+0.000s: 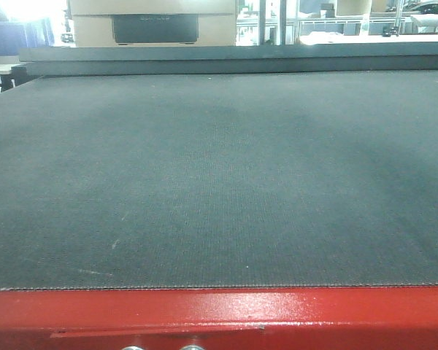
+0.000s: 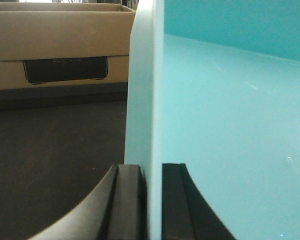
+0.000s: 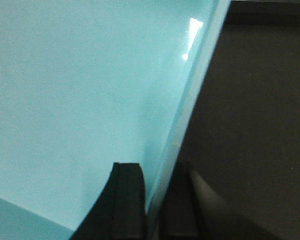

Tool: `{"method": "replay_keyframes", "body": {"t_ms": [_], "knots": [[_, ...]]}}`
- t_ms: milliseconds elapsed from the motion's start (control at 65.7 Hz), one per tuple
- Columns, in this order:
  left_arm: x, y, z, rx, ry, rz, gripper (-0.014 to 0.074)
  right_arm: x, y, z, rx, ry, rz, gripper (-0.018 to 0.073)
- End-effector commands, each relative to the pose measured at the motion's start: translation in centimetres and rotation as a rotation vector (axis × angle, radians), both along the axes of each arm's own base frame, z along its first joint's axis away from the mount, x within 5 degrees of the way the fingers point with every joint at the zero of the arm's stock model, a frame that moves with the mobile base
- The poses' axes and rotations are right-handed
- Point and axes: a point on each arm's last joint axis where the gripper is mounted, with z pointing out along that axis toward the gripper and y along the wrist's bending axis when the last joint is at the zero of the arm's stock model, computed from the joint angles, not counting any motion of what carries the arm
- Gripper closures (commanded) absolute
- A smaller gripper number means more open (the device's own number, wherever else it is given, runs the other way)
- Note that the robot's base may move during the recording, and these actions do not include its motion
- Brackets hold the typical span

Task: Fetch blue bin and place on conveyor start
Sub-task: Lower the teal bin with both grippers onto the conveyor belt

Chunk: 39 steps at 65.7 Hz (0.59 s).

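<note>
Pale turquoise plastic, the blue bin (image 2: 230, 125) is held between both arms: left gripper (image 2: 151, 200) and right gripper (image 3: 154, 200) each clamp an opposite wall; the conveyor start (image 1: 219, 182) lies directly beneath, contact undetermined.

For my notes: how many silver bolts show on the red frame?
2 bolts, side by side low on the red frame, left of centre; others may be hidden.
</note>
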Motion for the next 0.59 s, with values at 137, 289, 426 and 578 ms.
{"method": "replay_keyframes", "body": {"t_ms": [137,289,426,578], "knots": [[-0.9,0.1,1.5,-0.063,-0.061,-0.013,0.0708,-0.2,-0.2,0.9,-0.010,-0.070,0.010,0.0711],[-1.8,0.2,0.0,-0.018,0.133,-0.014,0.0708,-1.1,-0.4,0.9,-0.032,-0.013,0.008,0.0711],[-2.3,0.4,-2.4,0.047,0.351,-0.007,0.0708,-1.3,-0.7,-0.5,-0.090,0.109,-0.005,0.0711],[-1.9,0.3,-6.0,0.092,0.497,-0.003,0.0708,-0.1,-0.5,-4.0,-0.126,0.227,-0.005,0.0711]]}}
